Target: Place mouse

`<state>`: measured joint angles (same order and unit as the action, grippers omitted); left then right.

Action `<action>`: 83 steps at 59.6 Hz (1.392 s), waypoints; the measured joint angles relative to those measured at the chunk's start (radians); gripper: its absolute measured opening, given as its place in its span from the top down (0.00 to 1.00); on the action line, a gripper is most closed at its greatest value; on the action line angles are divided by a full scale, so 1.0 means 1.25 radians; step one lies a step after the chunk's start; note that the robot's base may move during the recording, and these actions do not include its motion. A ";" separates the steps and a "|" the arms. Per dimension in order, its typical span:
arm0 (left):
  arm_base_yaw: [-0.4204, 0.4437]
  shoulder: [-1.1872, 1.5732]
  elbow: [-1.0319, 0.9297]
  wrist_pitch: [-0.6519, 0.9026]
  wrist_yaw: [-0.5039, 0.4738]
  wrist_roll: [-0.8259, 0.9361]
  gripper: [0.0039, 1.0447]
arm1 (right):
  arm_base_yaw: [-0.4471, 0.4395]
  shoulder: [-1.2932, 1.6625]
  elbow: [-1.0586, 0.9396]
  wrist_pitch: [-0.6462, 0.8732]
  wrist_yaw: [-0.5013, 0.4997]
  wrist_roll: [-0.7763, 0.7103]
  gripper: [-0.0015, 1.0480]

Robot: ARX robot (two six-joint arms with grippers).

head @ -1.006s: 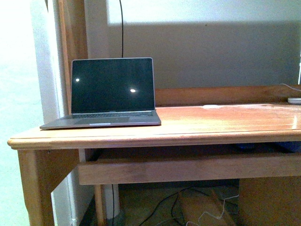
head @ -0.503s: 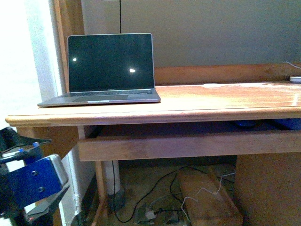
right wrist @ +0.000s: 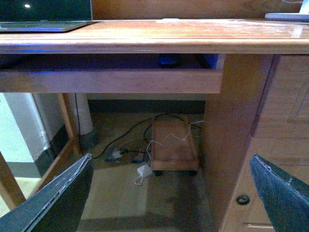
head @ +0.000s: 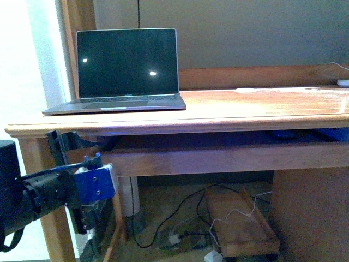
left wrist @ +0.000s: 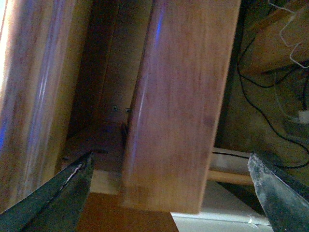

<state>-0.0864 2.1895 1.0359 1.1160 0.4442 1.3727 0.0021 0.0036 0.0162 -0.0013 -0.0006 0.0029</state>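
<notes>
Since half a second ago the left hand [head: 90, 183] has risen from the bottom corner of the front view and moved in toward the left leg of the desk. It now sits level with the front board of the pull-out tray [head: 218, 159]. The laptop [head: 128, 68] and the surface [head: 262, 106] appear slightly higher in the picture than before; their layout is unchanged.

The mouse [right wrist: 169, 60] shows in the right wrist view as a small, dark, low-domed oval with no cord visible. It lies inside the tray beneath the surface, toward the tray's right end and behind the front board. Neither hand touches it.

The left hand [left wrist: 169, 174] is spread wide, nothing between its fingers, facing the tray's front board from below. The right hand [right wrist: 171, 193] is likewise spread and empty, held low and well back from the desk.

A small white flat object [head: 343, 82] rests at the far right of the surface.
</notes>
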 joint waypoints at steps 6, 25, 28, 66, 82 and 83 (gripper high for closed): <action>-0.003 0.032 0.059 -0.024 0.008 0.000 0.07 | 0.000 0.000 0.000 0.000 0.000 0.000 0.07; -0.018 0.063 0.119 -0.144 0.023 -0.032 0.07 | 0.000 0.000 0.000 0.000 0.000 0.000 0.07; -0.020 0.039 0.117 -0.208 0.016 -0.043 0.07 | 0.000 0.000 0.000 0.000 0.000 0.000 0.07; -0.007 -0.519 -0.233 -0.762 0.234 -0.596 0.07 | 0.000 0.000 0.000 0.000 0.000 0.000 0.07; -0.084 -0.874 -0.535 -0.383 -0.292 -1.019 0.29 | 0.000 0.000 0.000 0.000 0.000 0.000 0.07; -0.084 -0.897 -0.547 -0.389 -0.321 -1.028 0.31 | 0.000 0.000 0.000 0.000 0.000 0.000 0.07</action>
<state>-0.1917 1.0679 0.3519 0.6300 0.0425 0.0879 0.0021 0.0036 0.0162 -0.0013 -0.0002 0.0029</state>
